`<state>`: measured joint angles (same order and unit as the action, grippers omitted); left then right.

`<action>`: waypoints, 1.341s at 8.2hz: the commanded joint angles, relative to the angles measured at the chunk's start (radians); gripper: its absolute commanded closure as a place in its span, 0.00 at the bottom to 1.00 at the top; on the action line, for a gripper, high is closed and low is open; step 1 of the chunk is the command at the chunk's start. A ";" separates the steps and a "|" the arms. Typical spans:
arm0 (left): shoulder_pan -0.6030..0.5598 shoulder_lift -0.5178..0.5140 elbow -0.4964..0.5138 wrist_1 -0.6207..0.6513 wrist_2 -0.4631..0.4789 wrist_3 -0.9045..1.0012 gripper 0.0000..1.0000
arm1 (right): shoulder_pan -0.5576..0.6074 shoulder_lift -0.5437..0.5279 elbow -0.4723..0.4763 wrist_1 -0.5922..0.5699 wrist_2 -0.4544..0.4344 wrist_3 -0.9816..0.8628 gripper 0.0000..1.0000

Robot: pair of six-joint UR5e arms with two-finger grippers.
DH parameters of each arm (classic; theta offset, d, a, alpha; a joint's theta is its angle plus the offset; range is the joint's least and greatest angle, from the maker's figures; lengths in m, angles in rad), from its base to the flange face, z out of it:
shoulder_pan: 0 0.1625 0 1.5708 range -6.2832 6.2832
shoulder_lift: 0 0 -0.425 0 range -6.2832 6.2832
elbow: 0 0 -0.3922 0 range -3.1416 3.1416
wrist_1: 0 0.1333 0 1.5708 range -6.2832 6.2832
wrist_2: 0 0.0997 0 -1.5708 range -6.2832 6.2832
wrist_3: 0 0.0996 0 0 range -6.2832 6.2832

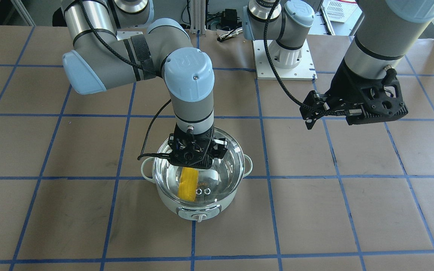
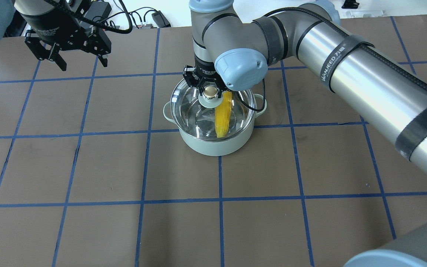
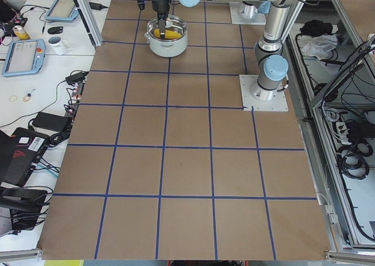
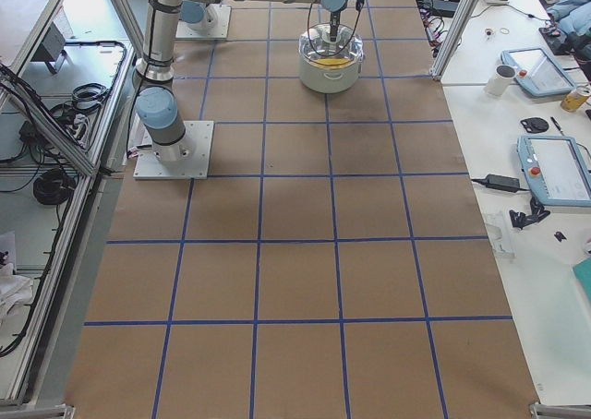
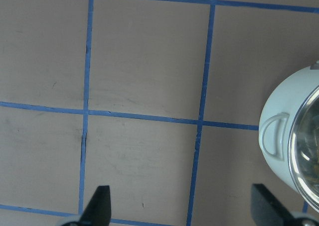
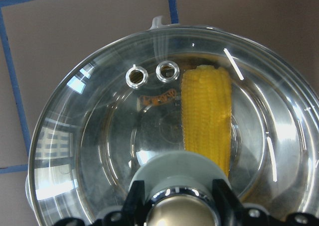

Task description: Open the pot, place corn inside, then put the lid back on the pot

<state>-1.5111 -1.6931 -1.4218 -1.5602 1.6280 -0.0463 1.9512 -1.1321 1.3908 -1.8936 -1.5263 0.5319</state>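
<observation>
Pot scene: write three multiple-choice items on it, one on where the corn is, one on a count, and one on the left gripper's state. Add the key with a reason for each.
1. Where is the corn?
A. Inside the pot, under the lid.
B. Beside the pot, uncovered.
C. On top of the lid.

2. How many vent holes does the lid have?
A. One.
B. Two.
C. Four.

3. What is the state of the left gripper?
A. Shut on the corn.
B. Shut on the lid's knob.
C. Open, holding nothing.

Key:
1 A: the corn shows through the glass lid, which sits on the pot.
2 B: two metal-ringed holes sit side by side next to the corn.
3 C: it hangs apart from the pot, with its fingers spread and nothing between them.
</observation>
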 commanded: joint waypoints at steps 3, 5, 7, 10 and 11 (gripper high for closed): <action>-0.001 0.007 -0.005 0.000 0.001 -0.001 0.00 | -0.002 0.003 0.002 0.001 -0.020 -0.023 1.00; -0.001 0.007 -0.006 0.002 0.000 -0.001 0.00 | -0.002 0.003 0.002 0.001 -0.014 -0.020 1.00; -0.001 0.007 -0.006 0.003 0.000 -0.001 0.00 | -0.002 0.003 0.005 0.001 -0.006 -0.012 1.00; -0.001 0.007 -0.006 0.005 -0.002 -0.001 0.00 | -0.003 0.003 0.011 0.001 -0.015 -0.023 1.00; -0.001 0.007 -0.006 0.005 -0.002 -0.001 0.00 | -0.003 0.003 0.010 -0.001 -0.015 -0.023 0.98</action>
<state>-1.5116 -1.6858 -1.4281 -1.5564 1.6269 -0.0475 1.9490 -1.1288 1.4014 -1.8928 -1.5382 0.5120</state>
